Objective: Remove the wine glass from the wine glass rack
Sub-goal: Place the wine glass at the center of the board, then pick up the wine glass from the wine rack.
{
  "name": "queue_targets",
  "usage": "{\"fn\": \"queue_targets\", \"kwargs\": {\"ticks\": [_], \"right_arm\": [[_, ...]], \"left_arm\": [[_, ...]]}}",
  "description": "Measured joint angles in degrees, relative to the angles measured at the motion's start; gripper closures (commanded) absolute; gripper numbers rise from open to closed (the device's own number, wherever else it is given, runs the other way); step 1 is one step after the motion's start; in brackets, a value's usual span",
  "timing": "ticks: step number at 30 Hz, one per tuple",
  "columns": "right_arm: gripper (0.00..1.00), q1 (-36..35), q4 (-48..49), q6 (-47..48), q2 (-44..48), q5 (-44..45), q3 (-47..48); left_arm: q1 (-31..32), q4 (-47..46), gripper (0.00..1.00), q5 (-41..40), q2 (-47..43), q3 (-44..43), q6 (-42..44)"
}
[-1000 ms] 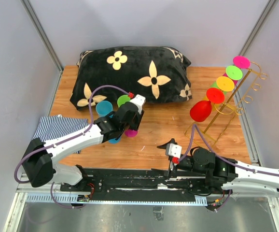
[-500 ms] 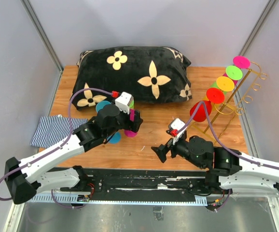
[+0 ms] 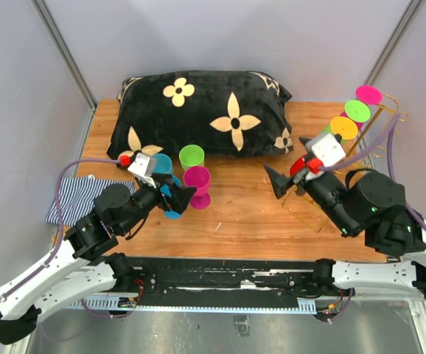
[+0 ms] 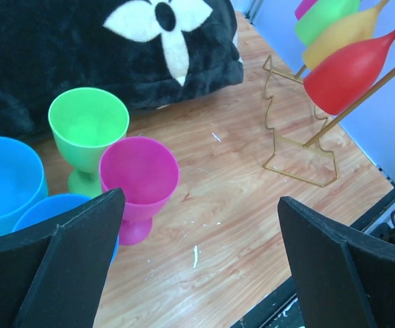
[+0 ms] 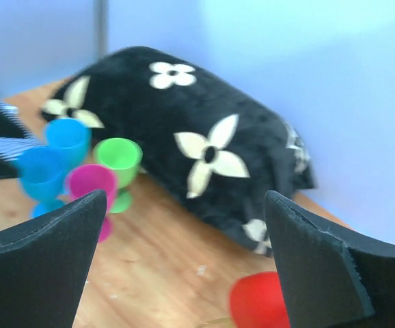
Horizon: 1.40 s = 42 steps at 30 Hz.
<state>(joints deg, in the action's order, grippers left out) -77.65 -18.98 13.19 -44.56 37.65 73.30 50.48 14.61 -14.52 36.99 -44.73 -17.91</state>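
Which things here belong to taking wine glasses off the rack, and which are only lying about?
Job: wine glass rack; red wine glass hanging on it; magenta glass, green glass and blue glasses standing on the table.
Lying about: black flowered pillow; striped cloth.

you have the pillow lying across the back of the worktop. in front of its left half, four goblets stand close together. left of them, the cloth lies at the worktop's left edge. the wine glass rack stands at the right side, with wine glasses in a row along its slanted rails.
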Motion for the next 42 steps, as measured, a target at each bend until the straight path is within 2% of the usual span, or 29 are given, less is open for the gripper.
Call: {"fn": "queue_targets", "kwargs": {"ticks": [3, 5, 8, 11, 18, 23, 28, 33, 42], "right_arm": [[0.02, 7.4, -6.0, 1.6, -6.1, 1.2, 8.1], [0.02, 18.1, -11.6, -0.2, -10.6, -1.7, 13.3], [0.02, 33.7, -18.1, -4.6, -15.2, -9.8, 17.3], [0.01, 44.1, -24.2, -8.9, -16.1, -16.5, 19.0], [0.04, 59.7, -29.4, -17.1, -10.9, -25.2, 22.4], [0.23, 71.3, -32.7, -21.8, -10.3, -36.3, 23.8], [0.28, 84.3, -33.5, -26.8, -12.2, -50.9, 19.9], [0.33, 90.8, -33.5, -29.6, -13.6, -58.9, 15.7], [0.37, 91.6, -31.9, -30.2, -13.1, -63.5, 14.6]], "left_arm": [[0.0, 1.4, 0.0, -1.2, -3.0, 1.6, -1.0], [0.0, 2.4, 0.0, -2.0, -3.5, 2.1, -1.5], [0.0, 4.4, 0.0, -3.2, -3.5, 2.1, -2.0], [0.0, 6.8, 0.0, -4.9, -3.9, 2.1, -3.0], [0.0, 10.5, 0.0, -6.3, -10.1, 3.8, -6.9], [0.0, 10.7, 0.0, -6.2, -14.8, 3.9, -8.9], [0.0, 11.5, 0.0, -5.9, -16.2, 3.9, -10.2], [0.0, 12.9, 0.0, -5.7, -16.5, 3.9, -11.0], [0.0, 13.7, 0.0, -5.4, -16.5, 3.9, -11.5]]}}
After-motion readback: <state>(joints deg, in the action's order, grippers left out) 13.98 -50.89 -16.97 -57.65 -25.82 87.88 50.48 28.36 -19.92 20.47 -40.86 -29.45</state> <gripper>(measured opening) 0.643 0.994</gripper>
